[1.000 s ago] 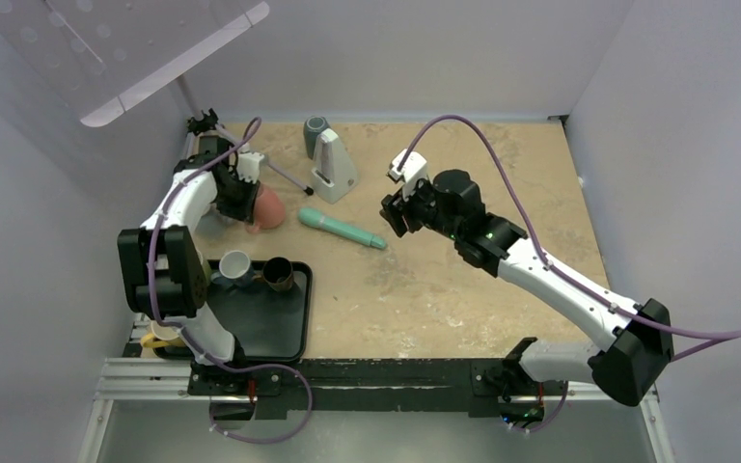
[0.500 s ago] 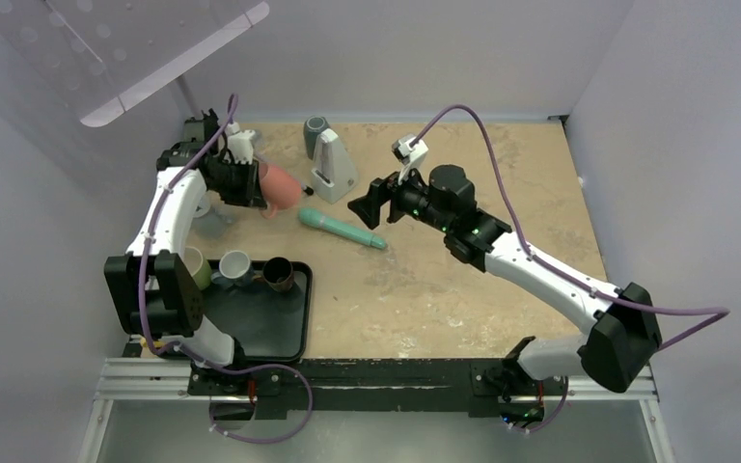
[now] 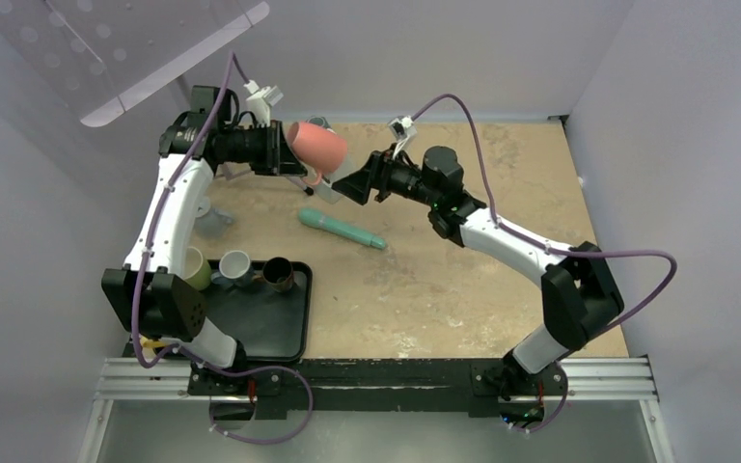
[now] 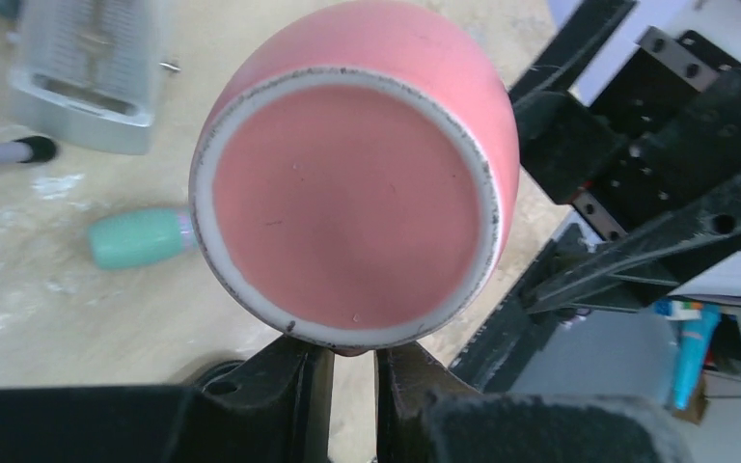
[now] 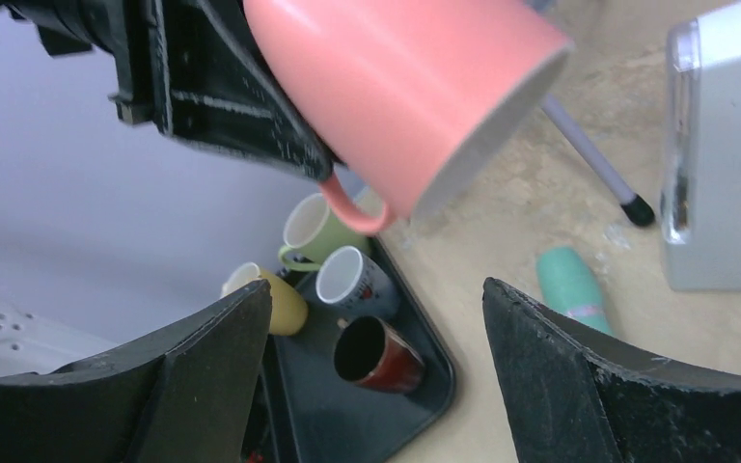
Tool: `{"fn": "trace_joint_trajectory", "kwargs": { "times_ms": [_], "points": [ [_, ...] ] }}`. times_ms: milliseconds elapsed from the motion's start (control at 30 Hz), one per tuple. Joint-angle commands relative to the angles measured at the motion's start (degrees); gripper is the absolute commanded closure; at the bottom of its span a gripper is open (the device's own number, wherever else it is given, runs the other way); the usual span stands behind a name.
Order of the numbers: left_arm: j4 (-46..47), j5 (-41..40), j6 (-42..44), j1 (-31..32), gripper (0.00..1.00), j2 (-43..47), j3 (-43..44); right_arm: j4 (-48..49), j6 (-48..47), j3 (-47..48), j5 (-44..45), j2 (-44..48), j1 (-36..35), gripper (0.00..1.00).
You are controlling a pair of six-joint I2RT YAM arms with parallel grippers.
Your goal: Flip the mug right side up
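One second back that mug (image 3: 315,145) was down by the table (image 3: 502,193) on the left, says the desk. Where is it now?

Lifted, I answer. My left gripper (image 4: 352,367) has carried it up and toward the middle, well clear of the surface. It hangs on its side, base facing the left wrist camera.

And the jaws?

The left ones are clenched on the handle (image 5: 352,207). My right gripper (image 5: 376,287) has swung in from mid-table and spread wide. It holds nothing and sits near the mug, not touching it.

So what does that buy us?

Roughly half the turn, I'd judge: on its side, not yet upright. With the right jaws released and so close, I read this as setting up a handover or a steadying hold. After that the mug still has to be tipped the rest of the way and set down.
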State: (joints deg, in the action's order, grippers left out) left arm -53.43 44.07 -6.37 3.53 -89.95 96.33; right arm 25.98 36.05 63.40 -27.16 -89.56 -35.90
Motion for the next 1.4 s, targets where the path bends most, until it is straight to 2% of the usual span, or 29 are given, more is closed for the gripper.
{"fn": "trace_joint_trajectory", "kwargs": {
  "times_ms": [0, 167, 267, 333, 400, 467, 533, 567, 633, 667, 700, 767, 867, 967, 1000, 1067, 1133, 1200, 1367],
  "points": [
    [5.13, 8.86, -6.13, 2.59, 1.0, 2.13, 2.15, 15.09, 8.56, 2.75, -5.82, -1.44, 0.55, 0.17],
    [6.54, 11.43, -7.7, 4.62, 1.0, 3.18, -1.3, 26.39, 13.09, 0.66, -4.84, -1.93, 1.74, 0.2],
    [7.79, 13.89, -8.66, 6.16, 1.0, 3.64, -2.9, 28.53, 12.85, 1.33, -3.98, -2.68, 1.71, 0.3],
    [8.35, 15.62, -9.42, 6.84, 1.0, 3.7, -4.19, 31.38, 13.19, 1.5, -4.23, -3.08, 1.74, 0.45],
    [8.89, 16.37, -10.2, 6.93, 1.0, 3.76, -5.81, 31.85, 12.02, 1.14, -3.23, -2.41, 1.76, 0.75],
    [8.03, 15.76, -8.72, 6.93, 1.0, 3.81, -6.32, 29.03, 9.96, 1.08, -2.54, -1.36, 1.84, 1.0],
    [7.05, 14.97, -6.95, 6.93, 1.0, 3.57, -5.87, 22.12, 4.43, 1.26, -0.38, 0.4, 1.8, 1.0],
    [5.93, 14.36, -5.79, 6.93, 0.89, 3.43, -5.32, 17.43, 1.21, 1.53, 1.3, 1.47, 1.85, 1.0],
    [2.81, 11.8, -2.04, 6.8, 0.57, 2.79, -3.22, 7.01, -7.76, 2.66, 5.15, 3.81, 1.8, 1.0],
    [0.93, 10.38, 0.26, 6.76, 0.45, 2.58, -2.27, 2.58, -12.7, 3.73, 7.18, 4.77, 1.8, 1.0],
    [-0.59, 8.78, 2.66, 6.63, 0.36, 2.45, -1.41, -3.01, -17.61, 4.69, 8.71, 5.49, 1.74, 1.0],
    [-3.12, 5.89, 6.87, 5.81, 0.28, 2.33, 0.58, -12.89, -26.54, 6.24, 11.19, 7.03, 1.53, 1.0],
    [-6.55, 2.18, 11.74, 4.44, 0.25, 1.18, 5.3, -27.28, -41.37, 8.01, 16.65, 8.96, -0.56, 1.0],
    [-7.54, -3.07, 13.8, 4.66, 0.24, -0.16, 9.64, -39.9, -56.03, 9.14, 24.11, 9.61, -7.99, 1.0],
    [-7.15, -4.1, 13.53, 5.21, 0.2, -0.56, 10.65, -43.32, -60.46, 9.47, 27.18, 9.34, -10.93, 1.0],
    [-8.01, -6.14, 13.98, 7.28, 0.18, -1.81, 12.99, -50.62, -67.02, 10.75, 31.02, 7.86, -15.54, 1.0],
    [-10.24, -7.91, 15.26, 10.2, 0.16, -3.71, 15.3, -56.51, -71.05, 12.05, 35.3, 5.71, -19.31, 1.0],
    [-12.49, -10.27, 17.57, 14.07, 0.15, -5.58, 16.3, -58.4, -73.95, 12.14, 39.49, 4.41, -22.69, 1.0],
    [-13.15, -13.09, 20.9, 21.42, 0.15, -7.51, 12.13, -64.83, -75.93, 17.11, 40.29, -1.15, -27.39, 1.0]
  ]
}}
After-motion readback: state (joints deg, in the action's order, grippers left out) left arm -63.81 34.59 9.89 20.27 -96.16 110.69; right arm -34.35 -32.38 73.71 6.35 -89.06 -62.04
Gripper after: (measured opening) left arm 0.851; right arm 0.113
